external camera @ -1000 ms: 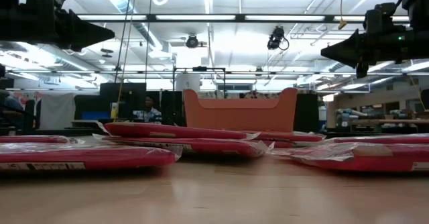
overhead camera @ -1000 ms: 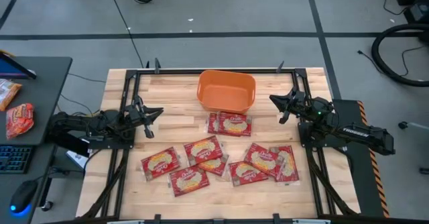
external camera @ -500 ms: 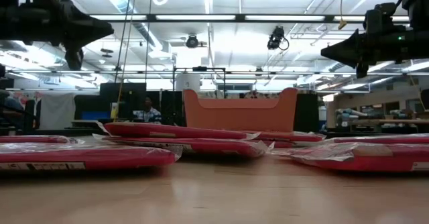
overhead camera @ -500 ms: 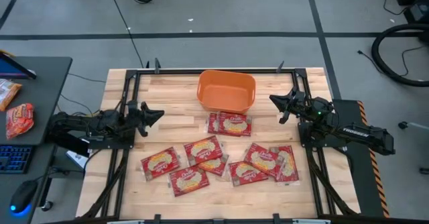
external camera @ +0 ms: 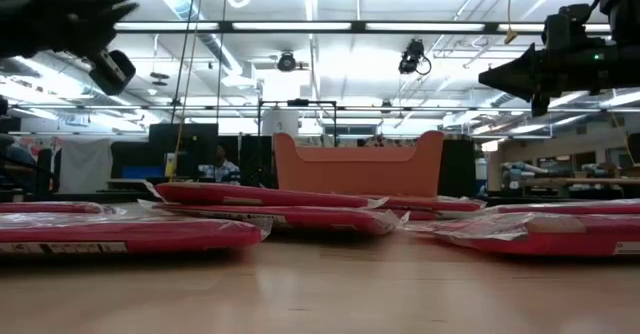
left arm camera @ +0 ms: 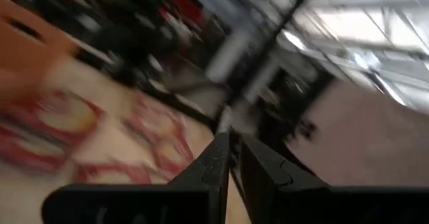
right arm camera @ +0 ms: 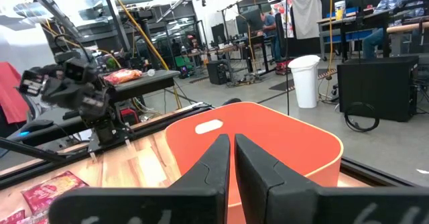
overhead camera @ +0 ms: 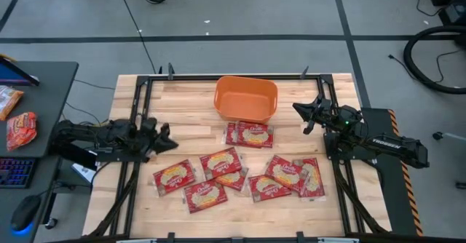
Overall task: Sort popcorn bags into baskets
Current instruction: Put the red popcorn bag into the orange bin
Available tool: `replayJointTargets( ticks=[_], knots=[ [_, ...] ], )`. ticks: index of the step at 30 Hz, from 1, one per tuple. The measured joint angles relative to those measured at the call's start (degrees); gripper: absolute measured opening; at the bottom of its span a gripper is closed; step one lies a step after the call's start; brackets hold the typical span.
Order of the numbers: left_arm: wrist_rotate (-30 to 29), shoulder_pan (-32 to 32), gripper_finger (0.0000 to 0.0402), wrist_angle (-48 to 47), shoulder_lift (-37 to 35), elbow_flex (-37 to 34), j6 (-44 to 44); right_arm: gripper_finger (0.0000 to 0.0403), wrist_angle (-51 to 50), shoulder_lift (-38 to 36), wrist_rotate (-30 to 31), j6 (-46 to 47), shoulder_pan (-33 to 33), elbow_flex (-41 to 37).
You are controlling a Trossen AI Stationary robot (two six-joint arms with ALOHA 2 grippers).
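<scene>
Several red popcorn bags (overhead camera: 240, 172) with cream ovals lie flat and partly overlapping on the near half of the wooden table. Two more overlapping bags lie just in front of the orange tub (overhead camera: 246, 80). The tub stands at the far middle and also shows in the low view (external camera: 358, 169). My left gripper (overhead camera: 173, 142) hovers slightly open at the table's left, pointing toward the nearest bag (overhead camera: 175, 176); its wrist view (left arm camera: 231, 158) is blurred. My right gripper (overhead camera: 295, 107) hovers shut to the tub's right, pointing at the tub's wall (right arm camera: 281, 150).
Black frame rails (overhead camera: 138, 105) run along the table's edges. A side desk (overhead camera: 36, 112) on the left carries a keyboard, a mouse and snack packets. Bare wood (overhead camera: 182, 105) lies between the left gripper and the tub. The room behind has desks and people.
My left gripper has swung toward the table's near edge and turned from pointing at the tub's side to pointing toward the bags, staying slightly open. The right arm, the bags and the tub have kept still.
</scene>
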Motion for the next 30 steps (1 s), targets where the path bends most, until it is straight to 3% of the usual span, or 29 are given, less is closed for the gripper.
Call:
replayJointTargets(
  ticks=[3, 8, 13, 19, 24, 30],
  knots=[
    [2.8, -2.7, 0.0041, -0.2, 3.2, 0.0, 1.3, 0.0027, 0.0, 0.0, 0.0, 0.0, 0.0, 0.0],
    [0.6, -7.9, 0.0043, 1.9, 8.2, 0.0, 6.7, 0.0027, 0.0, 0.0, 0.0, 0.0, 0.0, 0.0],
    [-5.4, -12.0, 0.0071, 3.9, 12.8, 0.0, 9.0, 0.0027, 0.0, 0.0, 0.0, 0.0, 0.0, 0.0],
    [-17.2, -15.2, 0.0128, 4.2, 19.9, 0.0, 10.8, 0.0027, 0.0, 0.0, 0.0, 0.0, 0.0, 0.0],
    [-19.0, -16.9, 0.016, 8.1, 26.9, 0.6, 12.5, 0.0027, 0.0, 0.0, 0.0, 0.0, 0.0, 0.0],
    [-22.4, -20.3, 0.0165, 7.2, 37.9, 7.1, 12.3, 0.0027, 0.0, 0.0, 0.0, 0.0, 0.0, 0.0]
  ],
)
